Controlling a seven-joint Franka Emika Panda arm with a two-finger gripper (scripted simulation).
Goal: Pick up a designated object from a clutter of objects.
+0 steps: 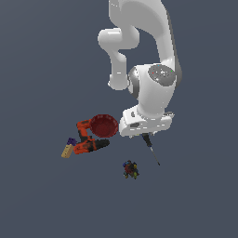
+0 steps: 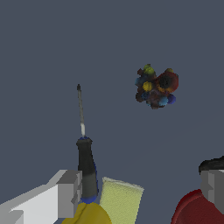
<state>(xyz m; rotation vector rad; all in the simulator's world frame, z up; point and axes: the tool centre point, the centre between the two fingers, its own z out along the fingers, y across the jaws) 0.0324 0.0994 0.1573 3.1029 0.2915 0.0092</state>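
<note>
The screwdriver (image 2: 86,168) has a dark black-blue handle and a thin grey shaft (image 2: 81,109). In the exterior view it (image 1: 151,149) sticks out from under the hand. My gripper (image 2: 141,186) is open, with its fingers wide apart. One finger (image 2: 65,192) appears right beside the handle in the wrist view and the other finger (image 2: 214,183) is far from it, above the red bowl (image 2: 194,210). The gripper (image 1: 144,131) hangs over the clutter. I cannot tell whether the finger touches the handle.
A yellow cup (image 2: 89,214) and a pale yellow-green pad (image 2: 120,199) lie by the handle. The multicoloured lump (image 2: 156,87) (image 1: 130,169) lies apart. The red bowl (image 1: 103,125), orange-black drill (image 1: 88,142) and small wooden block (image 1: 67,151) are on the exterior view's left.
</note>
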